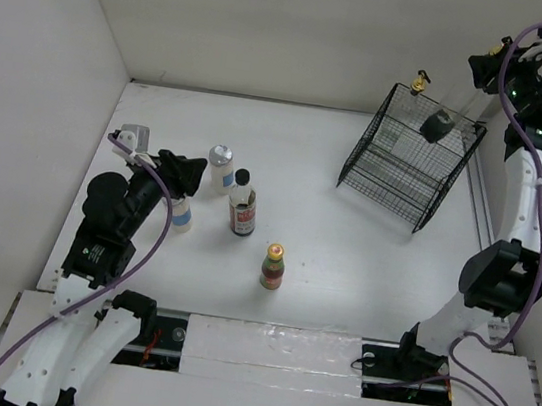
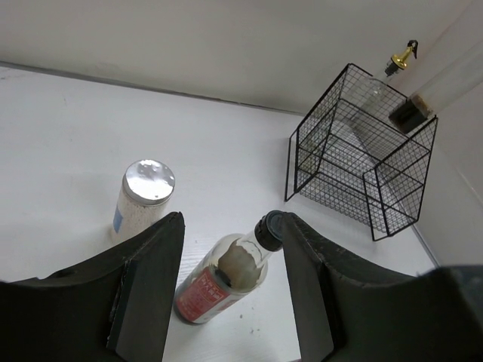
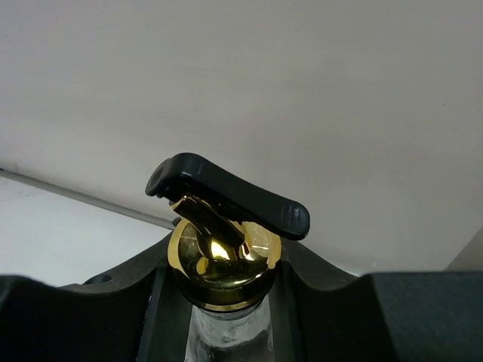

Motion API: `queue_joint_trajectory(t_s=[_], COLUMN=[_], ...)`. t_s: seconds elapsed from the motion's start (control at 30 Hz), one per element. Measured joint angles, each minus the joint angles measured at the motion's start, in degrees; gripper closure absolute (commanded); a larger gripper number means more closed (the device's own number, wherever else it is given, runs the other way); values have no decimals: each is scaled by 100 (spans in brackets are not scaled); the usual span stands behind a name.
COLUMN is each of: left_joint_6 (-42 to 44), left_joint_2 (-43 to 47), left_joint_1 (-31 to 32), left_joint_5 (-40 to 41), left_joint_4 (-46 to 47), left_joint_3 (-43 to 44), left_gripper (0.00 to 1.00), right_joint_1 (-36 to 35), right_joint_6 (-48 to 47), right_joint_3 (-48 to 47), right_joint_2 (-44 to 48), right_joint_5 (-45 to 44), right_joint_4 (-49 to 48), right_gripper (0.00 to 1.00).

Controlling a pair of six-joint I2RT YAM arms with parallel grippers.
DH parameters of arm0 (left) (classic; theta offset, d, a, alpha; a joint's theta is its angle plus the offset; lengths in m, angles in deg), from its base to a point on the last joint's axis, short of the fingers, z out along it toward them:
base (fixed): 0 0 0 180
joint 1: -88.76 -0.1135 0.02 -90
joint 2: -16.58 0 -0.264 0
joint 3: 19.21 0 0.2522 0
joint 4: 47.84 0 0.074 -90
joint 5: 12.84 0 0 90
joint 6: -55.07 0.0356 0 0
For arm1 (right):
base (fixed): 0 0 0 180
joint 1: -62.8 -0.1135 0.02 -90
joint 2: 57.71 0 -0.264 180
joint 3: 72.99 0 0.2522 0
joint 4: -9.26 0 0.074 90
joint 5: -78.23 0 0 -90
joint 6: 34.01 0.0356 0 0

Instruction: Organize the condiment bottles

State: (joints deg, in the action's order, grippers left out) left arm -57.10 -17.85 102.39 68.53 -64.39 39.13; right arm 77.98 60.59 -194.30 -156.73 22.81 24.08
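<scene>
My left gripper [image 1: 190, 174] is open and empty above the table's left side. In its wrist view [image 2: 232, 222] the dark black-capped, red-labelled bottle [image 2: 223, 275] shows between the fingers, farther off [image 1: 242, 207]. One white silver-lidded bottle [image 1: 220, 166] stands beside it [image 2: 142, 200]. The other white bottle [image 1: 181, 215] is partly hidden under the left arm. The small yellow-capped bottle [image 1: 273, 265] stands near the middle. My right gripper [image 1: 492, 70] is shut on the neck of a clear glass bottle with a gold pourer [image 3: 224, 260], held tilted above the basket. The other glass bottle's pourer [image 1: 421, 81] sticks out of the basket.
The black wire basket [image 1: 397, 170] stands tilted at the back right, near the right wall [image 2: 355, 173]. White walls close the table at the back and both sides. A metal rail runs along the near edge by the arm bases.
</scene>
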Motion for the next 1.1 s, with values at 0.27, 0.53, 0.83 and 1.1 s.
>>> queue_joint_trajectory(t_s=[0.27,0.53,0.83,1.1], left_joint_6=[-2,0,2,2], left_joint_2=[-111,-140,-173,-177], left_joint_1=[0,0,0,0], left_joint_5=[2,4,4,4], left_joint_4=[0,2,2,2], left_joint_3=[0,0,0,0], left_gripper=[50,50,50,50], right_joint_1=[96,210,238,297], right_joint_6=[151,234,236,249], right_joint_3=[-813,-1152,-1360,-1318], right_joint_2=[-723,-1143,-1303,-1613], right_joint_5=[275,426,649,1399], right_joint_4=[-44,-197,-201,-284], right_gripper=[78,80,80,80])
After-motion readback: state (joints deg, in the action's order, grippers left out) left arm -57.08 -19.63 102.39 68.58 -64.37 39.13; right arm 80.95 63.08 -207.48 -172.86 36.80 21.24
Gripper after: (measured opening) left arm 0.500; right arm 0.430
